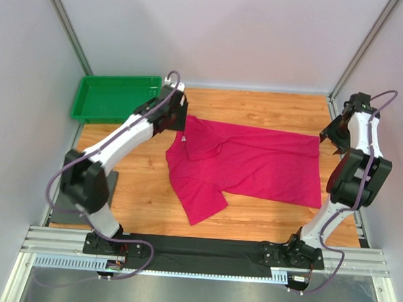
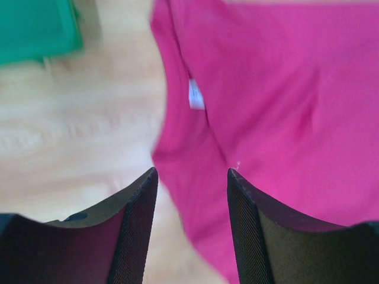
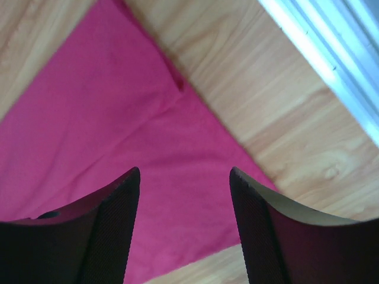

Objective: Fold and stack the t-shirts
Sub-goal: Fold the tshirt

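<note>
The t-shirt (image 1: 261, 164) was soft, matt cloth. The table (image 1: 271, 106) was smooth, grained wood with a slight sheen. The tray (image 1: 113, 99) was glossy green plastic.

Bright, even light, barely a shadow on the counter (image 1: 252, 214). Left wrist view is smeared with blur, tray (image 2: 35, 26) and shirt (image 2: 284, 118) both soft. Right wrist view crisper, wood grain clear.
</note>
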### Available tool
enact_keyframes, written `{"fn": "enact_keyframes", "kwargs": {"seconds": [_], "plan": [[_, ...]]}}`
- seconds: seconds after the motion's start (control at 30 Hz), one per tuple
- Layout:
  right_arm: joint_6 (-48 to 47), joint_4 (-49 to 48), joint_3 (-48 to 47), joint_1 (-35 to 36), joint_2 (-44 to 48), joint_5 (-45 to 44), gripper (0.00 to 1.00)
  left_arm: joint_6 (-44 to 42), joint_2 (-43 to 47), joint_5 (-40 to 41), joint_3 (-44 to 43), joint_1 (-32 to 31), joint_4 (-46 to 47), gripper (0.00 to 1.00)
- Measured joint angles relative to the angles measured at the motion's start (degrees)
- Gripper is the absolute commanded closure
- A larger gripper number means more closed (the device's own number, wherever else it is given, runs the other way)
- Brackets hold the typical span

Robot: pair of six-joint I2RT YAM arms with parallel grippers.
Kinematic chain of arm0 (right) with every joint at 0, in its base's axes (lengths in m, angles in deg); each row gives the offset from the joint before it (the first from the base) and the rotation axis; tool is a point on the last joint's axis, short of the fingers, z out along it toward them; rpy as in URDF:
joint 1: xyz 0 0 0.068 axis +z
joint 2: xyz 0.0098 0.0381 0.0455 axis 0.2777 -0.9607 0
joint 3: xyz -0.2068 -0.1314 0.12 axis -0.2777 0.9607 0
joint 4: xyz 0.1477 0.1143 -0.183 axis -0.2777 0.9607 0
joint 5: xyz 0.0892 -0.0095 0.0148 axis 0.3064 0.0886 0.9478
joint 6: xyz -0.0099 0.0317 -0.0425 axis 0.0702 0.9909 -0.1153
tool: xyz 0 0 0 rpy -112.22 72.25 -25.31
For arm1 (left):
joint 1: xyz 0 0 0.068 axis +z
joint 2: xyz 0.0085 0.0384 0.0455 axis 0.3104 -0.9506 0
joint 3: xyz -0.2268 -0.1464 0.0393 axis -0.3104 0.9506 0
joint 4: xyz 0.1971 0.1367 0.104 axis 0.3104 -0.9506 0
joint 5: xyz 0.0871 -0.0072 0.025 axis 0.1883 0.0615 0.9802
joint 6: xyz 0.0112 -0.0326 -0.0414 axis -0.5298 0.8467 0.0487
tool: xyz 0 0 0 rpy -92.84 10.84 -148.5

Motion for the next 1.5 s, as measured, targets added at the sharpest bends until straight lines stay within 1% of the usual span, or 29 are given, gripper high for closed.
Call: {"fn": "enact_keyframes", "kwargs": {"seconds": [0.03,0.07,0.1,0.17,0.23,0.33,0.4,0.47,0.6,0.8,0.97,1.07,1.1,1.17,1.2,1.27,1.33,1.5], "plan": [[0.59,-0.61,4.17,0.07,3.52,1.4,0.37,1.07,5.33,-1.95,5.01,-0.55,0.15,0.44],[1.05,-2.1,8.04,0.26,6.36,2.75,0.39,2.47,9.79,-3.78,9.25,-0.72,-0.48,0.48],[2.01,-1.81,14.43,0.83,11.08,5.2,0.39,4.5,15.21,-5.77,14.32,-0.74,-2.29,0.48],[2.97,-5.68,23.1,2.27,16.11,7.74,0.4,8.61,21.31,-8.15,22.53,-1.33,0.37,0.49],[3.63,-5.92,30.08,4.07,19.58,9.68,0.4,12.72,27.5,-9.94,32.89,-2.71,0.39,0.49],[4.26,-6.38,37.48,6.8,22.64,12.37,0.41,17.81,32.15,-12.28,43.98,-4.9,-0.39,0.49],[4.63,-6.58,40.54,7.63,24.65,13.46,0.4,20.17,32.41,-13.4,47.65,-4.98,-0.35,0.46],[4.81,-6.51,42.56,7.78,26.95,13.99,0.39,22.08,31.91,-14.91,48.96,-4.87,0.07,0.46],[4.83,-6.51,44.04,7.78,30.71,14.21,0.38,25.4,29.59,-18.47,49.18,-5.38,4.83,0.43],[5.03,-6.67,43.98,7.74,30.01,14.1,0.37,28.81,26.47,-19.82,49.86,-6.16,8.35,0.42],[5.66,-6.51,43.98,6.29,29.07,13.07,0.37,30.42,20.0,-21.24,48.46,-6.1,8.79,0.43],[6.38,-6.73,44.26,3.96,29.07,12.17,0.37,31.78,16.81,-22.51,46.66,-6.16,10.95,0.56],[6.56,-6.82,44.61,3.08,29.07,11.67,0.37,32.02,16.0,-22.77,46.29,-6.16,11.52,0.68],[6.91,-6.75,45.64,1.4,29.07,10.6,0.37,32.68,14.67,-22.88,45.97,-6.16,12.7,0.79],[7.04,-6.71,46.18,0.57,29.07,10.23,0.37,32.68,14.38,-22.86,45.97,-6.16,12.96,0.88],[7.43,-6.67,47.5,-1.14,29.07,9.53,0.37,32.35,14.32,-21.97,46.05,-6.16,13.16,1.0],[7.65,-6.73,48.89,-2.93,29.16,9.09,0.38,31.67,14.45,-21.24,46.1,-6.16,13.2,1.0],[7.58,-6.4,51.49,-8.24,29.62,7.89,0.43,29.51,15.74,-19.34,46.1,-6.16,13.18,1.0]]}}
